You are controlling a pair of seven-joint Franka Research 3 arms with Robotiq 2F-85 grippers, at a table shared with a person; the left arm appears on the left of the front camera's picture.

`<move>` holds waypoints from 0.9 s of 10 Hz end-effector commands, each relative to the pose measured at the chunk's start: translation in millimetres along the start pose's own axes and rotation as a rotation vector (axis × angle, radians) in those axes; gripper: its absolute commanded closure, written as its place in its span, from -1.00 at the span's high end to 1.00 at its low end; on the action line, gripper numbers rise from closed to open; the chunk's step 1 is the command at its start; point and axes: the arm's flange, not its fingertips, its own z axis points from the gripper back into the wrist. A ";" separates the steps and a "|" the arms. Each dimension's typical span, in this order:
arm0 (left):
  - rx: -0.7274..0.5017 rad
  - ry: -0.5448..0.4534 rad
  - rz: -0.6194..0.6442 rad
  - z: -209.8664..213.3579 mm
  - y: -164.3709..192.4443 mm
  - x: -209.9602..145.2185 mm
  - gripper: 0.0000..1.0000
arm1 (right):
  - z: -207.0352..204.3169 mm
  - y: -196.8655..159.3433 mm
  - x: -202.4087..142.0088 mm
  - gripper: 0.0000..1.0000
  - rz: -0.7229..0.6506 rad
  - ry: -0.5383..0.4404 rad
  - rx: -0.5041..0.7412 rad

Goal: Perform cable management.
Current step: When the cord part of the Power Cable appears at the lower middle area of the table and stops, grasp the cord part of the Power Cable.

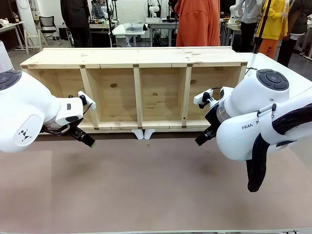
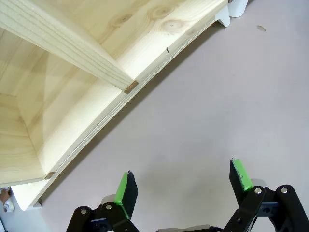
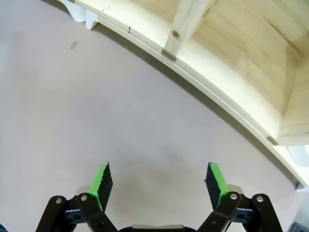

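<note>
Left hand (image 2: 181, 170), right hand (image 3: 158, 166) spread; shelf (image 1: 136, 57) seemingly untouched.

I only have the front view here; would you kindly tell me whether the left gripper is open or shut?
Observer: Open. The left wrist view shows the left gripper with its green pads wide apart and nothing between them but bare table.
Operator: Thank you. And the right one?
Observer: The right gripper is open too and holds nothing. It points at the table just in front of the wooden shelf.
</note>
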 end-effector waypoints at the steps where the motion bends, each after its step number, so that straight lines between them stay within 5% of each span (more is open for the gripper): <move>1: 0.000 0.000 0.005 0.0 1.9 -0.6 1.00 | 0.0 -0.1 0.0 1.00 -0.001 0.000 0.000; 4: 0.039 0.003 0.031 19.0 11.5 -11.4 1.00 | 20.7 1.4 -1.0 1.00 0.005 -0.025 -0.008; 9: 0.113 -0.088 0.055 92.1 28.5 -34.7 1.00 | 112.2 -1.5 -2.8 1.00 -0.036 -0.106 -0.146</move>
